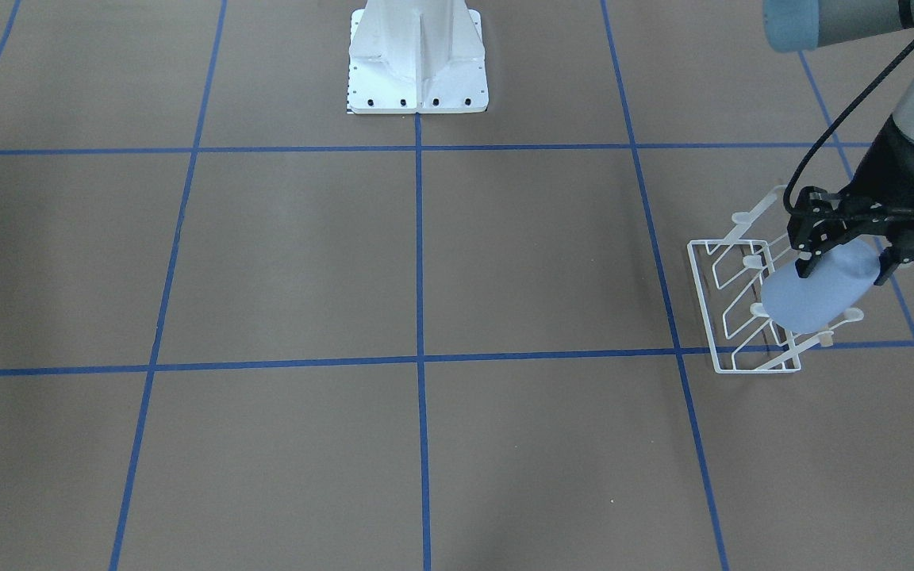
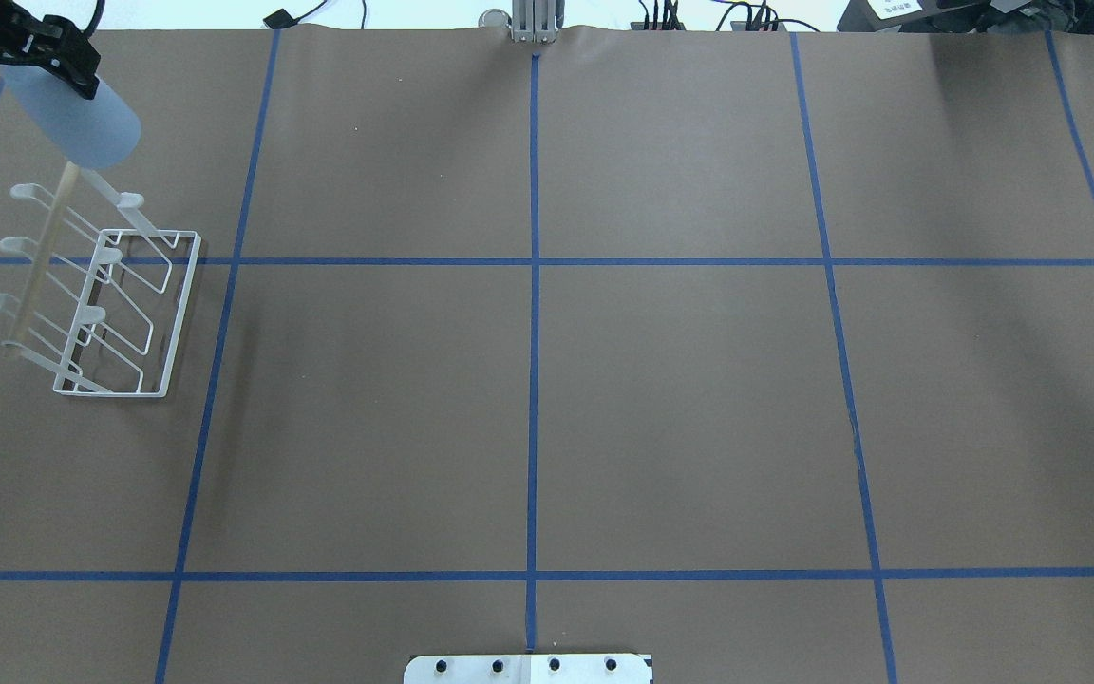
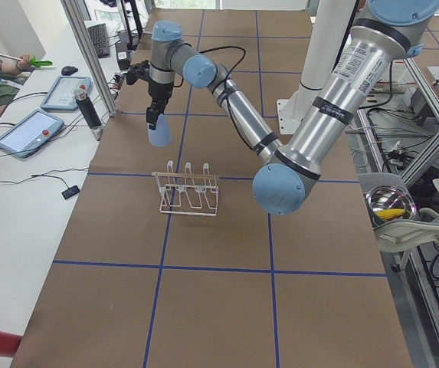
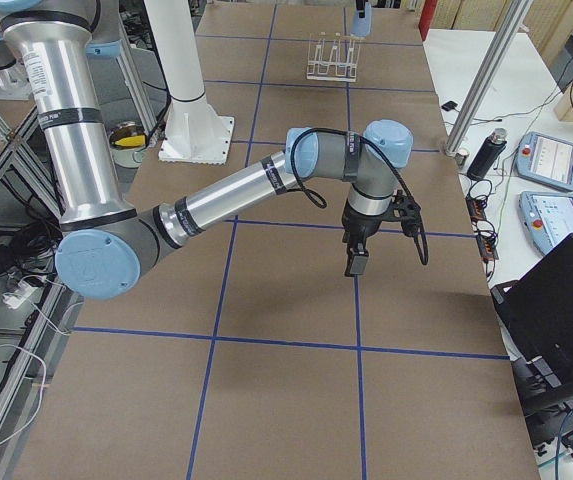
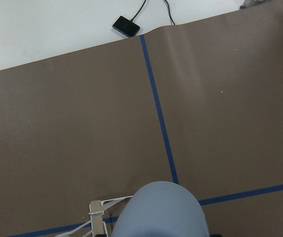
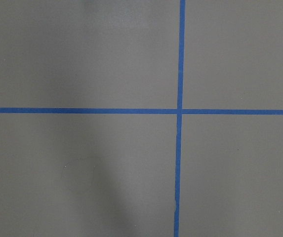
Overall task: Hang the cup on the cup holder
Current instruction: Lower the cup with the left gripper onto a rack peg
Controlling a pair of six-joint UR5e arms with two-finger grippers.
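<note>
The cup [image 2: 72, 119] hangs in the air, clamped between the fingers of the left gripper [image 1: 843, 270], with its wider end pointing down. That seems the point of the grasp: the open mouth faces the prongs, so one could slide inside. It sits above the end of the cup holder [image 2: 93, 313] nearest the operators' side. The side view from the robot's left shows clear space between its rim and the prong tips, so it is not hung yet.

The cup holder stands on the brown surface [image 2: 680, 399] with its prongs angled upward and a wooden rod [image 2: 38, 255] running across them (the left wrist view catches only the rod's end beneath the cup's rounded body). I judge the remaining step to be lowering the cup over an end prong, then letting go.

The right gripper [image 4: 354, 262] hovers over bare surface, well apart from the rack, probably to stay out of the way. I cannot tell whether it is parted or closed.
</note>
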